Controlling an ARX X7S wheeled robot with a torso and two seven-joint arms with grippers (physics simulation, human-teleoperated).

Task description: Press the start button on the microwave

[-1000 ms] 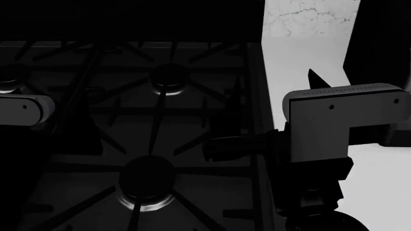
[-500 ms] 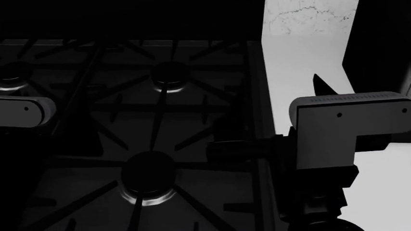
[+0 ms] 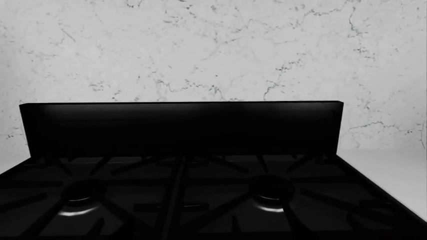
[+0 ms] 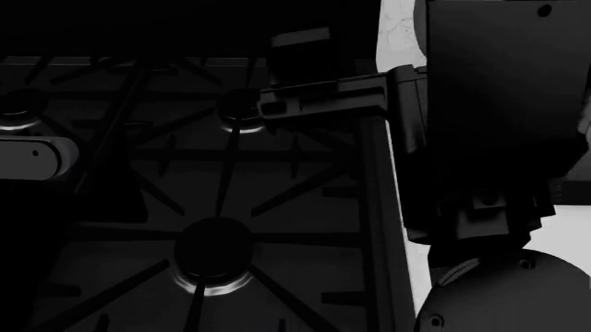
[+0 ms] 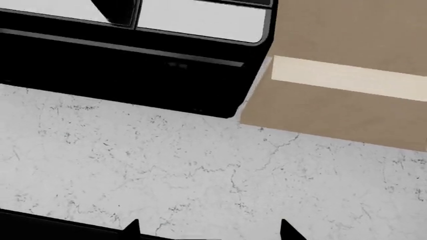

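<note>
The microwave shows only in the right wrist view, as a black body with pale panels along its upper part, mounted above the marble wall. I cannot make out its start button. My right gripper is open and empty; its two dark fingertips stand wide apart below the microwave, against the marble. In the head view my right arm is raised high at the right. A grey link of my left arm shows at the left edge; its gripper is not visible in any view.
A black gas stove with grates and burners fills the space below; its back guard stands against the marble wall. A tan cabinet sits beside the microwave. A pale counter strip lies right of the stove.
My right arm has risen sharply in the head view and now covers the upper right. The left arm has not moved.
</note>
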